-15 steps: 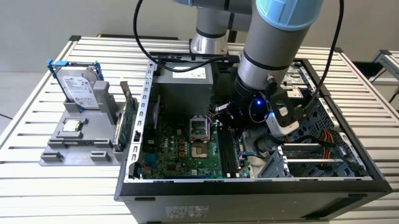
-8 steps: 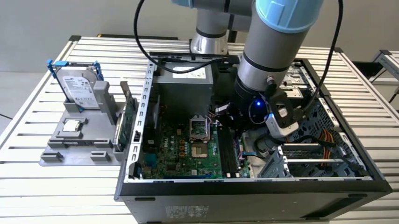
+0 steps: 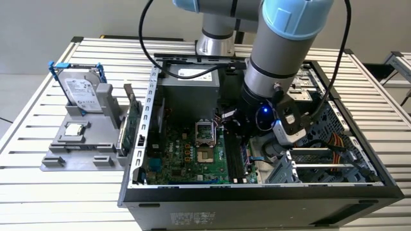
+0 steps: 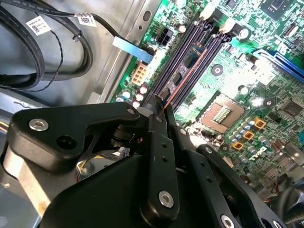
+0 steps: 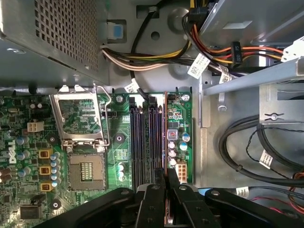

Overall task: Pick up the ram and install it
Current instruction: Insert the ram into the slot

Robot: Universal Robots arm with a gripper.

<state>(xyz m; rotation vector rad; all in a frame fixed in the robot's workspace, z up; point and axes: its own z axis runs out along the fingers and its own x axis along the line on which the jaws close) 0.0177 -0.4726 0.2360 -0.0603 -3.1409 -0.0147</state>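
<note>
The ram is a thin stick seen edge-on with a reddish upper edge. It stands along the outermost of the dark memory slots on the green motherboard. My gripper is down inside the open computer case, and its black fingers are shut on the middle of the ram. In the exterior view the gripper sits low beside the motherboard, under the arm's wrist. I cannot tell how deep the ram sits in the slot.
An empty processor socket with its raised bracket lies beside the slots. The power supply, cable bundles and drive cage crowd the case. On the exterior view's left a grey tray carries a hard drive, a small chip and a green card.
</note>
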